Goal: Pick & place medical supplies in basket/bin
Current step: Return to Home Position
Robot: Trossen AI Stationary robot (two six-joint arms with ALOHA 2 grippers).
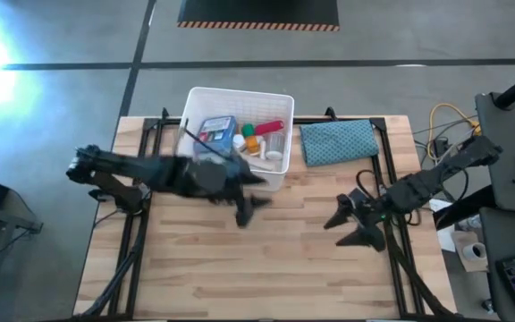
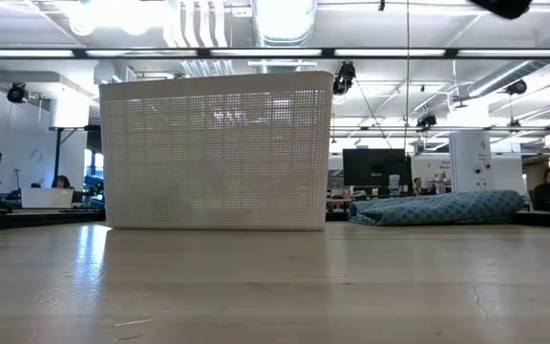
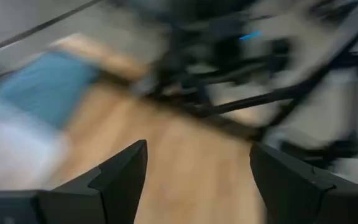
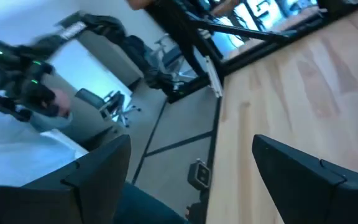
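The white basket (image 1: 198, 100) stands on the table at the far middle, and in the low view the basket (image 2: 218, 153) shows its perforated wall. Inside it lie medical supplies: a blue pack (image 1: 217, 130), a green cube (image 1: 249, 130), a red tube (image 1: 271, 128) and white bottles (image 1: 271, 158). My left gripper (image 1: 254, 199) hovers just near of the basket's near right corner, open and holding nothing, as the left gripper (image 3: 197, 180) also shows in its wrist view. My right gripper (image 1: 350, 227) hangs open over the table's right part, and the right gripper (image 4: 191, 180) has nothing between its fingers.
A blue-grey patterned cloth (image 1: 338, 141) lies right of the basket at the far edge; the cloth (image 2: 442, 207) shows as a low heap in the low view. Bare wooden table (image 1: 266, 268) stretches across the near half. A desk with cables (image 1: 508, 179) stands beyond the right edge.
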